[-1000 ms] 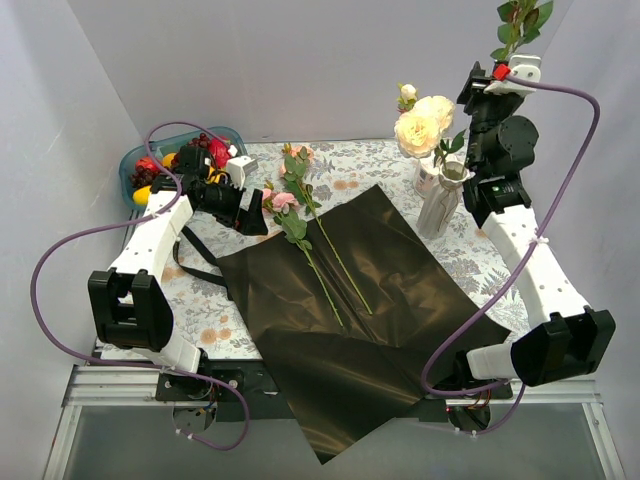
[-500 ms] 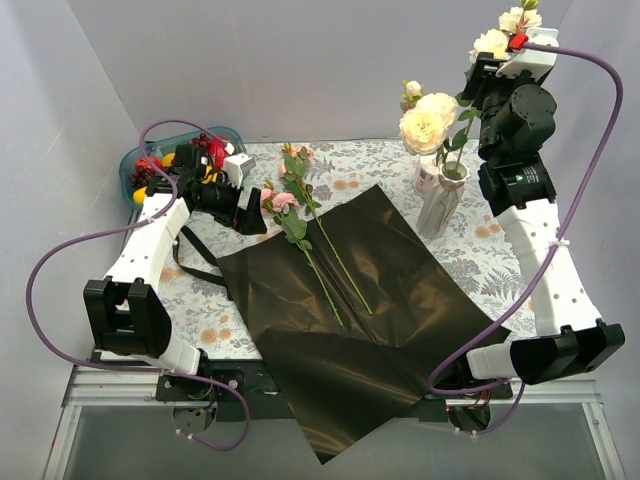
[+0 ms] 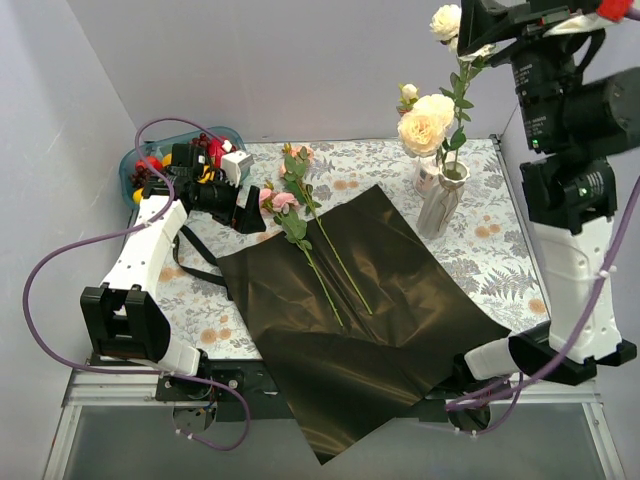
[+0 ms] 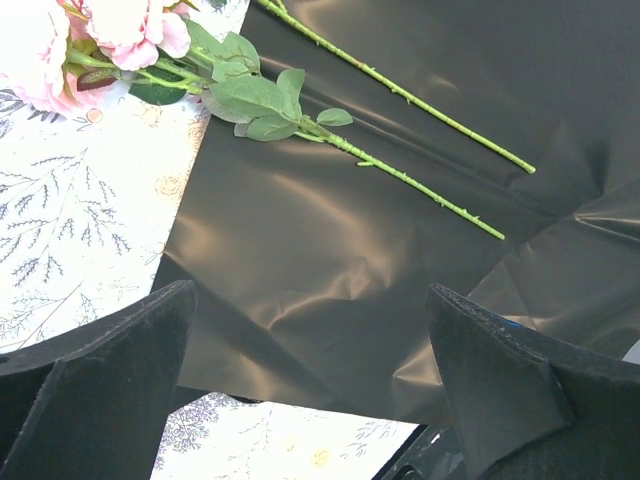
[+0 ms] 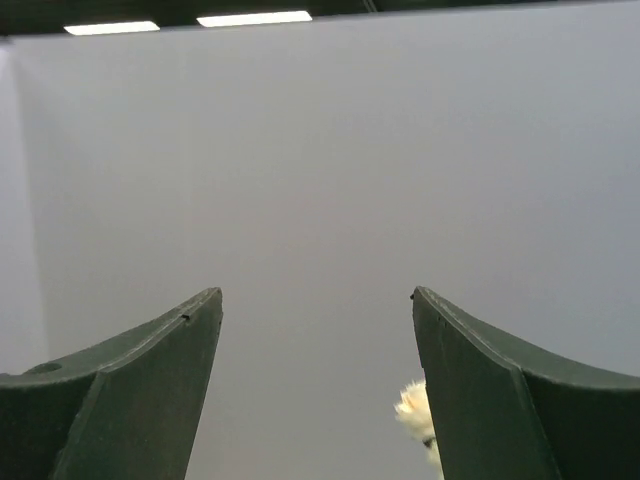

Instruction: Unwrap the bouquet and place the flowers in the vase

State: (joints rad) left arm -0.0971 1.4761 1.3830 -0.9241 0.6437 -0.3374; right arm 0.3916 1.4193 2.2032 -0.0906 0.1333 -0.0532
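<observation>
While the black wrapping paper [image 3: 380, 300] lies spread flat and spills over the near edge of the table [image 3: 480, 255], you see two loose flowers [image 3: 335, 262] lying across it. Their pink blooms [image 3: 281, 198] sit just beside your left gripper [image 4: 310, 300], its fingers wide apart and empty. Farther back, the white vase [image 3: 438, 205] stands upright, holding cream roses [image 3: 425, 125]. A tall stem [image 3: 458, 85], its foot lost among leaves at the vase's mouth, rises to your right gripper [image 5: 315, 295], held high with fingers spread and nothing between them. At far left, a teal bowl [image 3: 128, 172] holds fruit [image 3: 218, 152], largely hidden behind the left arm
</observation>
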